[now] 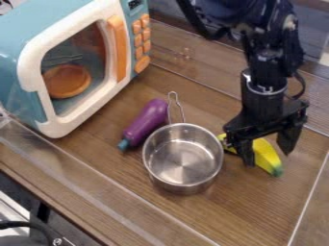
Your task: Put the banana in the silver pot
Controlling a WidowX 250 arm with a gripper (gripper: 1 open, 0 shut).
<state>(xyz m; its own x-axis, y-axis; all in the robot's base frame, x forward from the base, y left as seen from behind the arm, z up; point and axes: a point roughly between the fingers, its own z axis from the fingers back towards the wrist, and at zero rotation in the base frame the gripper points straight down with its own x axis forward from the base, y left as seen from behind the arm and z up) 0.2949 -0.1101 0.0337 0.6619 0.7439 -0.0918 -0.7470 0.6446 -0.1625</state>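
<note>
Four things share the wooden surface (pixel 77 173), taken from left to right; a teal-and-white toy microwave (pixel 71 58) stands at the far left with its door closed and something orange inside; a purple eggplant (pixel 145 123) lies near the middle, just beside the silver pot (pixel 183 159); the pot sits upright and looks empty, its thin wire handle pointing toward the far side; the banana (pixel 266 156) lies flat just to the right of the pot, not touching it as far as I can tell.

Above the banana hangs the gripper (pixel 263 144), pointing almost straight down; its jaws stand wide, one finger on each side of the fruit, and nothing is held yet.

Judging by its look, the banana is a smooth plastic toy, so probably light, stiff and rather slippery; a curved, glossy body can squirt out of a pinch near a tip. The thick middle seems the safest place to take hold, with the fingers closing across its width; a light squeeze should do, since it looks neither soft nor fragile.
</note>
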